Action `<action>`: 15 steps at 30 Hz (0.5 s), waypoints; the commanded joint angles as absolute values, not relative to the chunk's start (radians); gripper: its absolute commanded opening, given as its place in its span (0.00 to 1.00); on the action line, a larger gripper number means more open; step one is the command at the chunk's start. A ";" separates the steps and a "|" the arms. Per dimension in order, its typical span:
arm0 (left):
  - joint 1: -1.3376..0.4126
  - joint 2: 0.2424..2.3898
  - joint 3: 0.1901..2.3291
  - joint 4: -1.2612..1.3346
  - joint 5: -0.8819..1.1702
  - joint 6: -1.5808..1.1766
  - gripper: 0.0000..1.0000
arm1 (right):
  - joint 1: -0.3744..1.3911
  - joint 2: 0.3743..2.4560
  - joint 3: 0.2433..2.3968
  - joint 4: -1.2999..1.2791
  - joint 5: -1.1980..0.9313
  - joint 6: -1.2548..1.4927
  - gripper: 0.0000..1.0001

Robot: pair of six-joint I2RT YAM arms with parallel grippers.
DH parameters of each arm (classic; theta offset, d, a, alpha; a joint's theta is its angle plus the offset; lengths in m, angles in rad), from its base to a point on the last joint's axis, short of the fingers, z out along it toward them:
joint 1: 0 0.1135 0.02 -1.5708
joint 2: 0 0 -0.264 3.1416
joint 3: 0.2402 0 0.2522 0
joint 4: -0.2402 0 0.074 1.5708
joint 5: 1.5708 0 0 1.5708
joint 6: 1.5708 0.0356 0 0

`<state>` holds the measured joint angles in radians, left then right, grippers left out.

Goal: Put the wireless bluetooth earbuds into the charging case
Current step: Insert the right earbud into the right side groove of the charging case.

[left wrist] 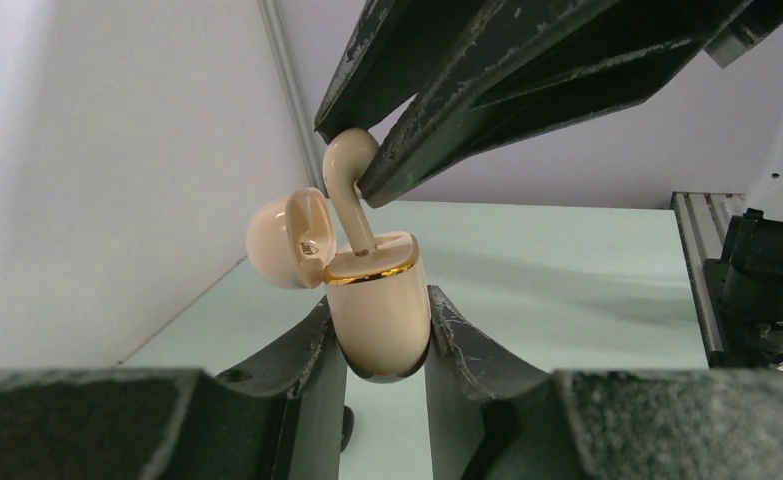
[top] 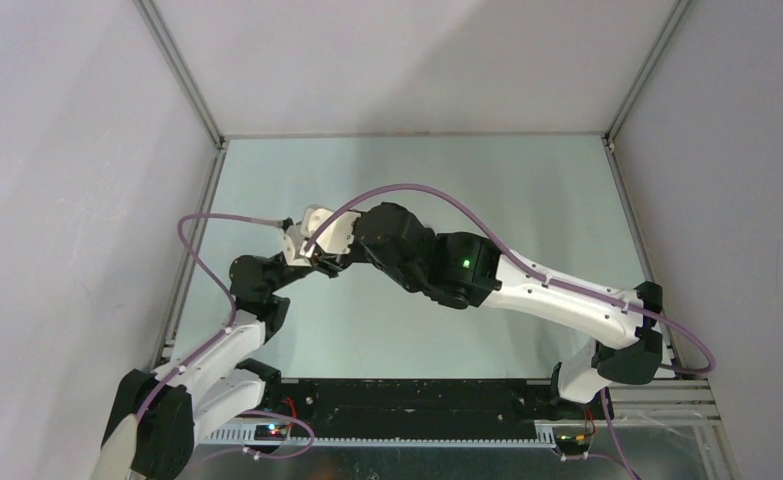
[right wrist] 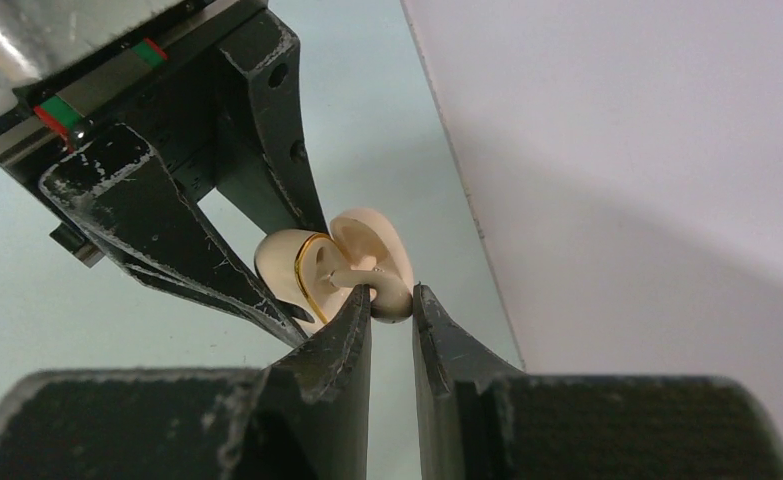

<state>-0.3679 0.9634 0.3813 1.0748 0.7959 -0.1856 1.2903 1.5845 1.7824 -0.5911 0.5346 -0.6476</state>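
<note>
My left gripper (left wrist: 379,305) is shut on the beige charging case (left wrist: 377,310) and holds it upright above the table. The case's lid (left wrist: 285,238) is hinged open to the left. My right gripper (right wrist: 392,295) is shut on the head of a cream-white earbud (right wrist: 395,302). In the left wrist view the earbud (left wrist: 345,165) hangs from above with its stem tip in the case's open top. In the top view the two grippers, left (top: 307,256) and right (top: 342,262), meet left of centre and hide the case. No black or black-and-white earbud is in view.
White walls with metal corner posts (top: 182,70) enclose the pale green table (top: 527,190). The left wall is well away from the grippers. A small dark shape (left wrist: 348,425) lies on the table under the left gripper's finger; I cannot tell what it is.
</note>
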 commanded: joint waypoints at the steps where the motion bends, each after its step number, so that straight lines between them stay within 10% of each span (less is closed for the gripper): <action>1: -0.362 0.961 0.401 1.113 0.783 -0.214 0.07 | 1.300 1.551 1.784 -0.535 0.555 -0.641 0.03; 15: -0.362 0.954 0.397 1.119 0.786 -0.221 0.07 | 1.325 1.607 1.832 -0.535 0.593 -0.624 0.00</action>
